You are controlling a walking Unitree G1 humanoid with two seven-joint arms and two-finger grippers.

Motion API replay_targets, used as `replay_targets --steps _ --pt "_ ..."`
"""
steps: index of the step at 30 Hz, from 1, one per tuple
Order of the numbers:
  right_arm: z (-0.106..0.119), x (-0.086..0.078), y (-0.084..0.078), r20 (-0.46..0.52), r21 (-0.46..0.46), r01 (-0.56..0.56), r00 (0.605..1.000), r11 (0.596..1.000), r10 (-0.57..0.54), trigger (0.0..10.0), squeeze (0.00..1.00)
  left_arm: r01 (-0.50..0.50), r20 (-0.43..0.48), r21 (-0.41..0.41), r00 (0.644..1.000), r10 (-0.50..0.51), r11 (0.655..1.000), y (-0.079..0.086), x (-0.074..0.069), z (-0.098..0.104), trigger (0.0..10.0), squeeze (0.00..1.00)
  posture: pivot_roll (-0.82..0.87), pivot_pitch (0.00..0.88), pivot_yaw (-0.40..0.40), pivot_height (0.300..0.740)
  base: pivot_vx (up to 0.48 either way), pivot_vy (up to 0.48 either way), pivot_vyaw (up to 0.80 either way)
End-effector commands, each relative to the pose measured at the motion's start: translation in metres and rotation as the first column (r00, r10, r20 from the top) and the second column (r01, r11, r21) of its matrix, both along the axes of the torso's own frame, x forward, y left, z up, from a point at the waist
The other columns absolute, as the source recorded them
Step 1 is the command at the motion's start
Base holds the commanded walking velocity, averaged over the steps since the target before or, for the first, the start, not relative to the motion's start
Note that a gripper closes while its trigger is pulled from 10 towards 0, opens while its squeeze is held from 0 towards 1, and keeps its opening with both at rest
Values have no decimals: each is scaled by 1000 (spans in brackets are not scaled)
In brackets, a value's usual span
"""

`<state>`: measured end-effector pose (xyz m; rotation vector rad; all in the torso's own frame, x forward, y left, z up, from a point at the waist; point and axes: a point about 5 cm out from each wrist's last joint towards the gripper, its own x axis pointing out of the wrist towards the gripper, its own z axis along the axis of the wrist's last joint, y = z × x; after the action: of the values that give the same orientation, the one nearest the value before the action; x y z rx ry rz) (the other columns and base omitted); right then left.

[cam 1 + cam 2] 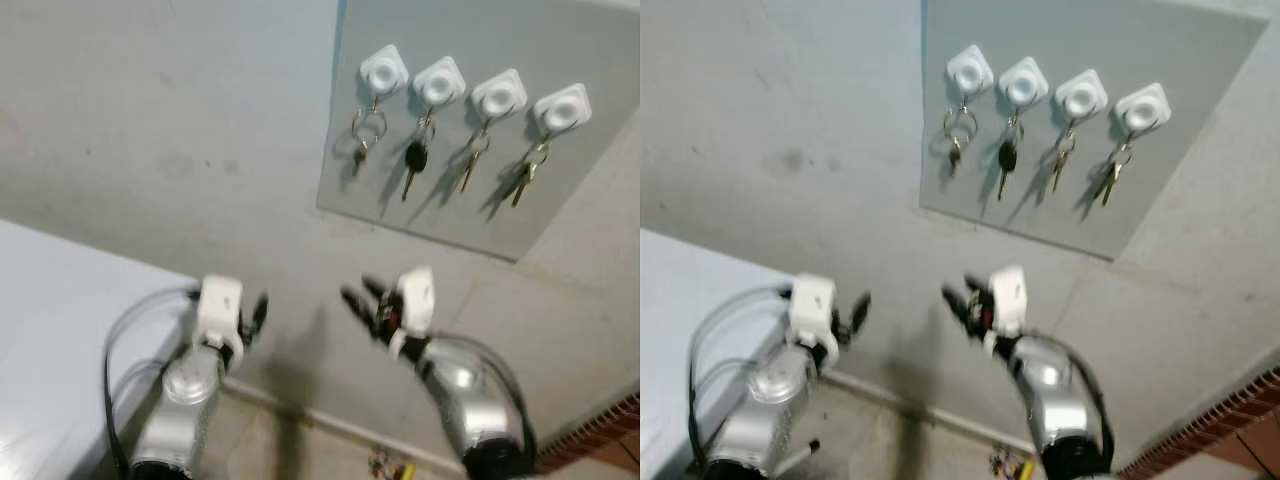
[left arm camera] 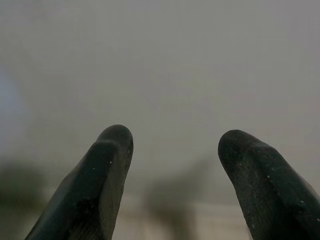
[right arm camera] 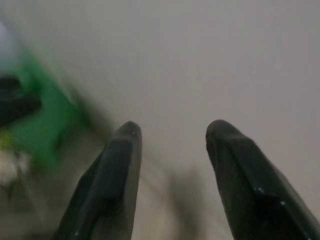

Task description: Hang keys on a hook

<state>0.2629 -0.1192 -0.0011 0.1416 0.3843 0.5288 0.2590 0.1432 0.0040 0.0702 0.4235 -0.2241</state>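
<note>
A grey panel (image 1: 440, 215) on the wall carries a row of several white hooks (image 1: 383, 72). A set of keys hangs from each: a key ring (image 1: 366, 130) on the leftmost, a black-headed key (image 1: 413, 160) beside it, and brass keys (image 1: 525, 175) further right. Both arms are raised below the panel, well short of it. My left gripper (image 1: 252, 318) is open and holds nothing, its fingers (image 2: 107, 170) apart against the bare wall. My right gripper (image 1: 360, 296) is also open and empty, its fingers (image 3: 117, 165) spread.
A pale flat surface (image 1: 60, 330) stands at my left against the wall. Red brick flooring (image 1: 610, 435) shows at the lower right. A small colourful object (image 1: 388, 465) lies on the floor by the skirting. A blurred green shape (image 3: 40, 125) appears beside the right fingers.
</note>
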Motion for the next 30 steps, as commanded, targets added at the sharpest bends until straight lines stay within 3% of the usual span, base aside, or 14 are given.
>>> replay_targets --steps 1,2,5,6,11,14,30 --pt "-4 1 -6 -7 -45 23 1000 999 -23 10000 0 2 -31 2 1000 -2 1000 -2 -3 -10 10000 0 -99 0 -48 740 0 0 0" --pt "-18 -9 -11 -70 -89 39 997 995 -46 10000 0 -7 -102 13 995 8 1000 -2 -13 -27 10000 0 -99 0 -49 740 0 0 0" --pt "-34 -20 -21 -148 -150 80 984 986 -102 10000 0 -14 -225 31 974 20 999 -1 -31 -51 10000 0 -94 0 -50 740 0 0 0" --pt "-34 -20 -21 -148 -150 80 984 986 -102 10000 0 -14 -225 31 974 20 999 -1 -31 -51 10000 0 -94 0 -50 740 0 0 0" --pt "-54 -40 -27 -238 -234 94 959 968 -151 10000 0 -40 -359 74 931 64 996 8 -60 -76 10000 0 -103 0 -31 740 0 0 0" --pt "-63 -52 -34 -280 -288 100 942 952 -184 10000 0 -74 -408 50 909 88 996 11 -72 -84 10000 0 -107 0 -22 740 0 0 0" --pt "-87 -91 -45 -417 -391 85 871 916 -259 10000 0 -224 -480 45 850 217 974 29 -97 -96 10000 0 -142 0 14 740 0 0 0"
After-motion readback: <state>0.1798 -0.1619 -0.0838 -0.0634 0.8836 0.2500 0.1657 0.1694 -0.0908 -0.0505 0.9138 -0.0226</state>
